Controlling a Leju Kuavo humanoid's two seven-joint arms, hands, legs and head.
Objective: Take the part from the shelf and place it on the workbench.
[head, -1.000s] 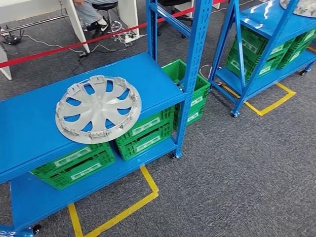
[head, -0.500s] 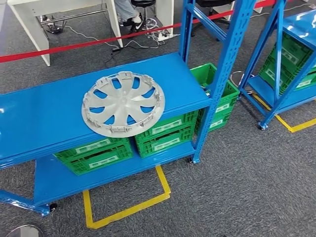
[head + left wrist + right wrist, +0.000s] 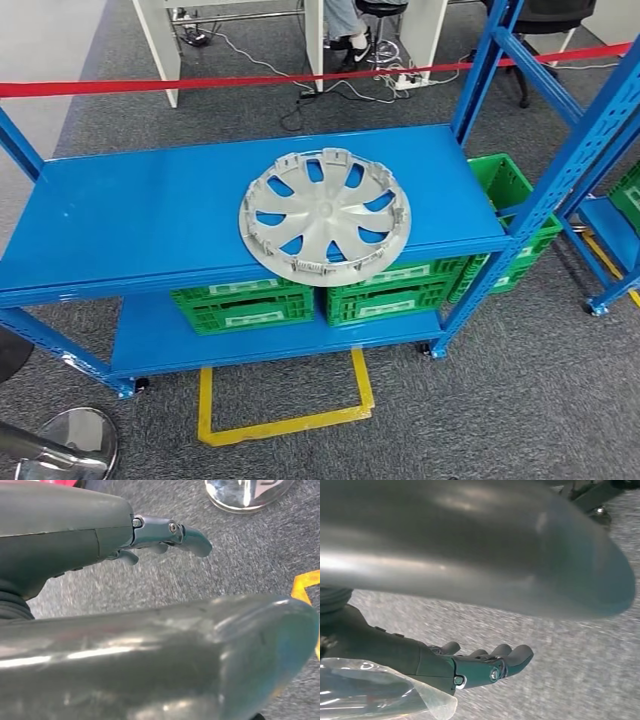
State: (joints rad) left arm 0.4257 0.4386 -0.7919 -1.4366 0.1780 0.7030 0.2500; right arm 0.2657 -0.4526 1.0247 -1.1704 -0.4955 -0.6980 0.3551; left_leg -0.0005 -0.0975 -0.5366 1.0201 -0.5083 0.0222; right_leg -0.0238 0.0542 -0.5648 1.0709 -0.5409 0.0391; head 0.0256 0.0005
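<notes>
A silver-grey wheel cover (image 3: pixel 325 215) lies flat on the top board of the blue shelf (image 3: pixel 136 225), toward its front edge and right of centre, overhanging the edge slightly. My left hand (image 3: pixel 162 532) hangs over grey carpet with its fingers stretched out and nothing in it. My right hand (image 3: pixel 486 665) also hangs over the carpet, fingers extended and empty. Both hands are far from the cover.
Green crates (image 3: pixel 241 305) stand on the shelf's lower board, and another green crate (image 3: pixel 509 195) sits at its right end. A second blue rack (image 3: pixel 611 215) stands to the right. Yellow tape (image 3: pixel 283 425) marks the carpet. A red barrier tape (image 3: pixel 226 82) runs behind, with desks and a seated person's legs (image 3: pixel 347 25).
The whole scene has shifted right in the head view as the camera turned; the shelf with the wheel cover now sits centred. The cover has not moved on the shelf.
</notes>
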